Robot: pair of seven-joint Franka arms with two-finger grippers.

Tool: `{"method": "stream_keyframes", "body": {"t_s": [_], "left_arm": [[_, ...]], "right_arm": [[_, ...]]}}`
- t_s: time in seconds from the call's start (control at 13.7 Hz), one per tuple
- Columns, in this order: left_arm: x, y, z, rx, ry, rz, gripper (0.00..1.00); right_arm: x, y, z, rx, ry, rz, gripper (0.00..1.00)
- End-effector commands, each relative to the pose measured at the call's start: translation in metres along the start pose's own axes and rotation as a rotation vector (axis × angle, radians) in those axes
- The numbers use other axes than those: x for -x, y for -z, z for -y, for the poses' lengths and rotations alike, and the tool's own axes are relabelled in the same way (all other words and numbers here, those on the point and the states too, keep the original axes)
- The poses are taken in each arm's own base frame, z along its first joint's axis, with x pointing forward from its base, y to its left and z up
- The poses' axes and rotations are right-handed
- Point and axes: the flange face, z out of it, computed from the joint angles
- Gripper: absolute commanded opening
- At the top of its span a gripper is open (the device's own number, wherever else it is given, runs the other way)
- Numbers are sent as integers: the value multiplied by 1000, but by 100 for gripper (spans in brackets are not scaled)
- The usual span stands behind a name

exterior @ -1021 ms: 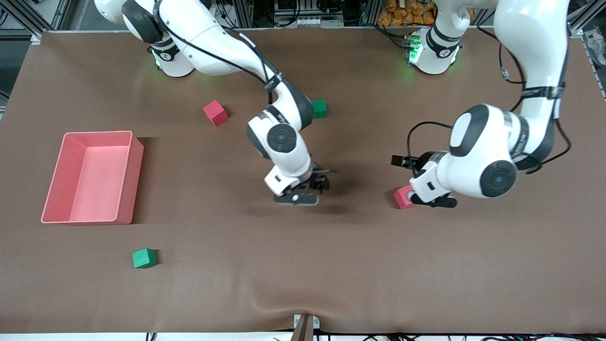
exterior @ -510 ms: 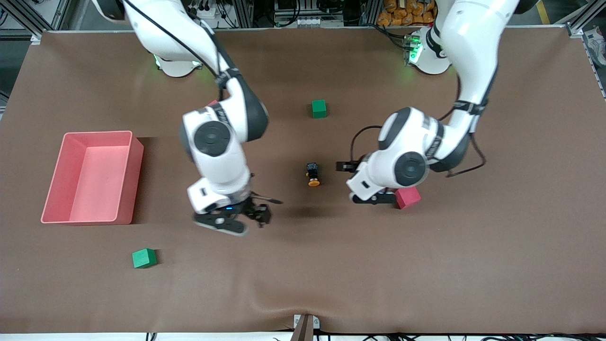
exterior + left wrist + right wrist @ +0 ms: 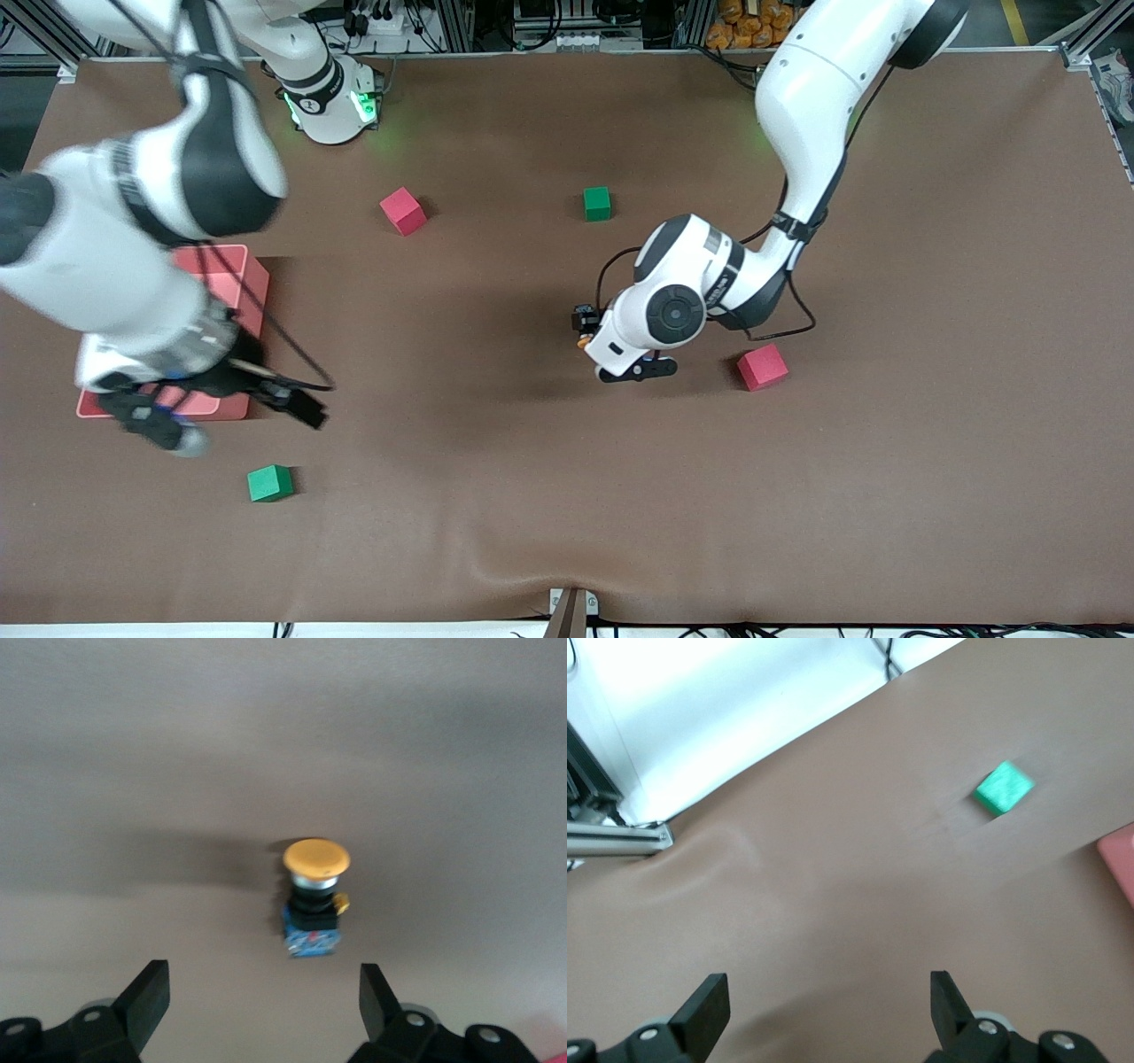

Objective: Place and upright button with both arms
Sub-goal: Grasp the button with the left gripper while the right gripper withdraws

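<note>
Left gripper wide apart above the lying button, untouched — right gripper apart too, empty.

Orange-capped black button on its side on the brown table, mid-table.

From the front, my left arm's wrist covers most of the button; only a sliver of black body and orange shows at its edge, and I cannot tell there whether it lies or stands. My left gripper is mostly under that wrist too, its fingertips hidden. In the left wrist view the lower edge cuts off my fingers, and the button's blue end is soft. My right arm is smeared with blur and covers much of the pink bin; my right gripper is blurred as well. The right wrist view crops that bin to a corner, and the green cube is fuzzy.
</note>
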Motion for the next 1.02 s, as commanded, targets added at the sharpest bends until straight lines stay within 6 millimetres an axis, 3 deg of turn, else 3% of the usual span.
{"method": "stream_keyframes", "body": {"t_s": [0.0, 0.22, 0.44, 0.66, 0.8, 0.88, 0.95], "left_arm": [[0, -18, -23, 23, 17, -24, 80], [0, -38, -25, 16, 17, -18, 81], [-3, -48, -21, 6, 18, -7, 83], [-4, -57, -18, -3, 22, 4, 81], [-4, -58, -18, -4, 22, 7, 78], [-3, -60, -18, -6, 21, 8, 76], [-4, -62, -18, -9, 20, 10, 75]], "right_arm": [[-18, 19, -64, 60, 92, 96, 100], [-27, 61, -120, 90, 136, 159, 100], [2, 126, -133, 166, 194, 139, 100], [41, 148, -149, 176, 264, 181, 100], [57, 154, -162, 167, 267, 162, 100], [65, 151, -157, 177, 283, 169, 100], [75, 161, -151, 173, 303, 156, 100]]}}
